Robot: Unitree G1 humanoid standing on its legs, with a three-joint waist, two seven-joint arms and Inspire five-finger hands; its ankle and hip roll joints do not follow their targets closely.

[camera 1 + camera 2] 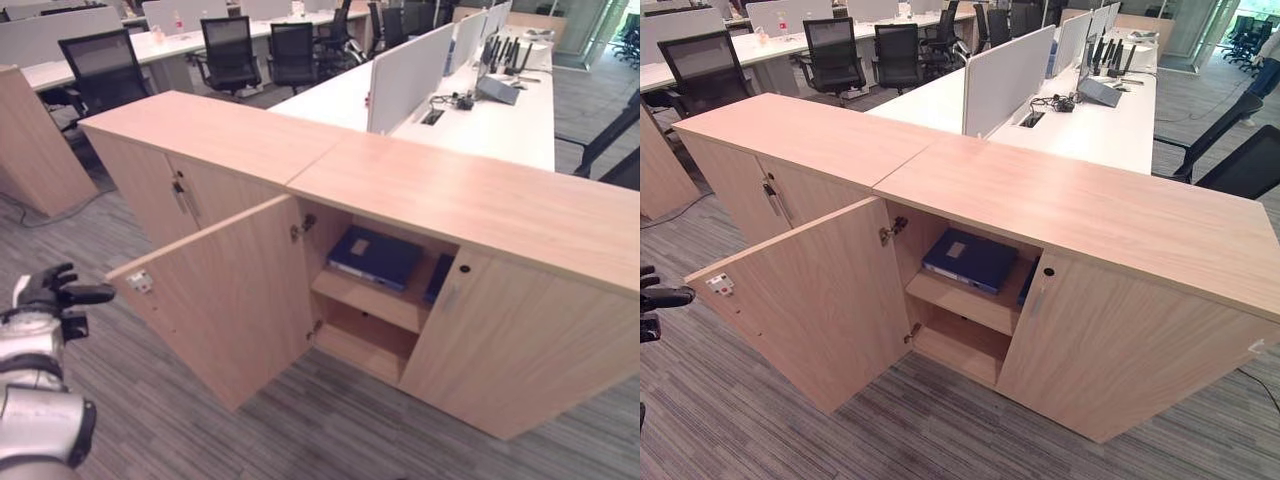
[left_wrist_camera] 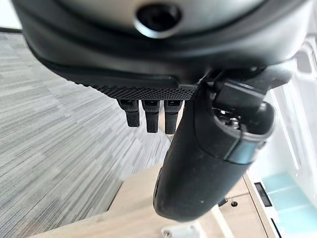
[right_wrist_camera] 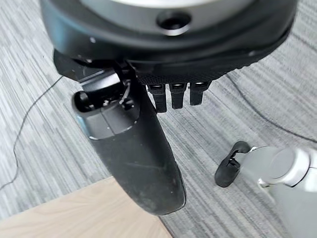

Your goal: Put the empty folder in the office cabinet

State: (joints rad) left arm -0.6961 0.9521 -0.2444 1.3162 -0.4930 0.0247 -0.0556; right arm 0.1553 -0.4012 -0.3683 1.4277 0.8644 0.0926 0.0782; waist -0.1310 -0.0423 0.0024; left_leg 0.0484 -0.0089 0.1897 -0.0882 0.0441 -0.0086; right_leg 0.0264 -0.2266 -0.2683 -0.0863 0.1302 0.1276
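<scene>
A dark blue folder [image 1: 375, 255] with a white label lies flat on the upper shelf of the wooden office cabinet [image 1: 480, 200]. The cabinet's left door [image 1: 225, 300] stands swung open towards me; its right door [image 1: 510, 350] is closed. My left hand [image 1: 55, 292] hangs at the lower left, apart from the door's outer edge, fingers relaxed and holding nothing. Its thumb [image 2: 208, 163] and fingers [image 2: 146, 116] show over the carpet in the left wrist view. My right hand [image 3: 133, 153] is open and empty above the carpet.
A second blue item [image 1: 438, 278] stands on the same shelf behind the closed door. A matching cabinet [image 1: 180, 190] with closed doors adjoins on the left. Behind are white desks with dividers [image 1: 405, 75] and black office chairs [image 1: 228, 50]. Grey carpet [image 1: 320, 430] lies in front.
</scene>
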